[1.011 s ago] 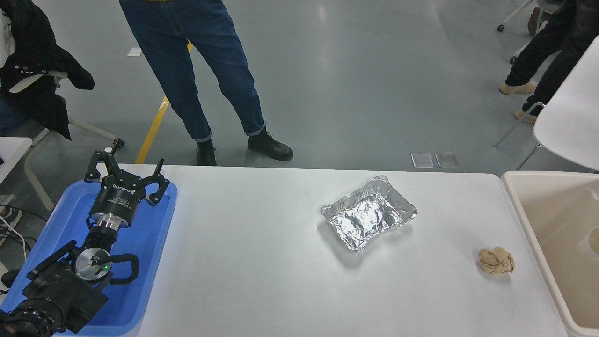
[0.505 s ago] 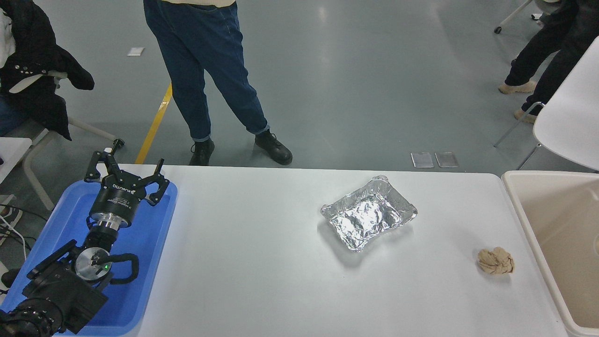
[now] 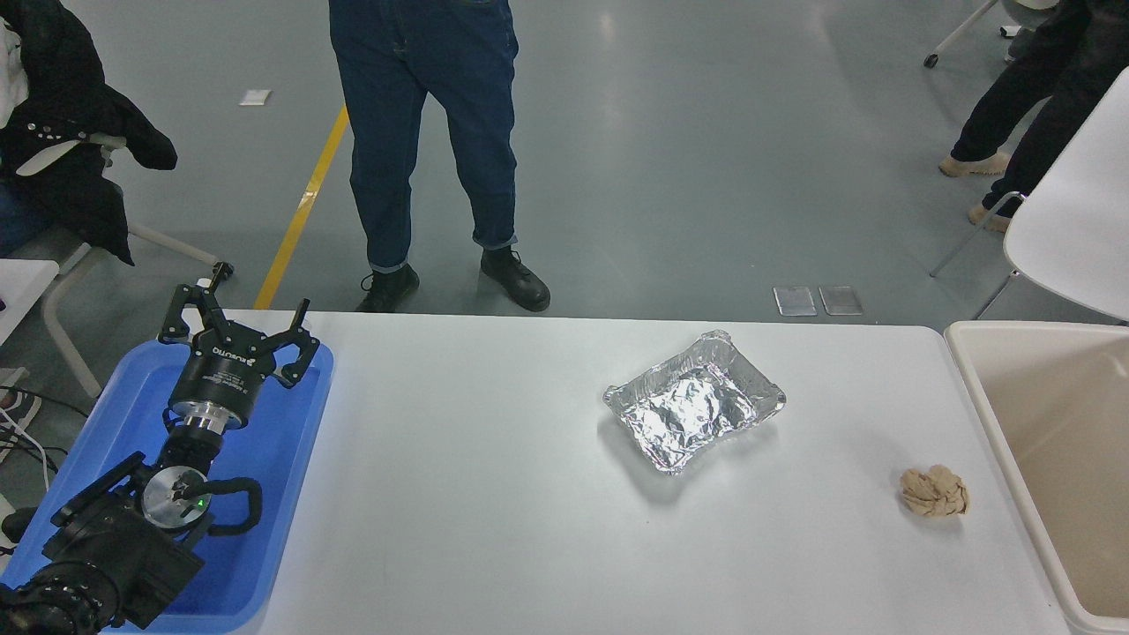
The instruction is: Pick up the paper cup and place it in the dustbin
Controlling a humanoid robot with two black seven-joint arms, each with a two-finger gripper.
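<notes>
Paper cup: none shows anywhere on the white table [image 3: 494, 494], and none can be seen in the part of the dustbin [image 3: 975, 388] that is in view at the far right. The bin runs off the edge, so the cup may lie inside where the view cuts off; that would mean the job is likely done, but this cannot be checked. The right arm is out of sight. The left claw [image 3: 238, 331] is parked over the blue tray [image 3: 291, 494] at the lower left, its fingers spread apart and holding nothing. 2 other bits of trash sit on the table: a crumpled foil tray [image 3: 694, 401] near the middle and a tan paper ball [image 3: 934, 491] close to the bin. A person [image 3: 432, 132] stands beyond the far side.
</notes>
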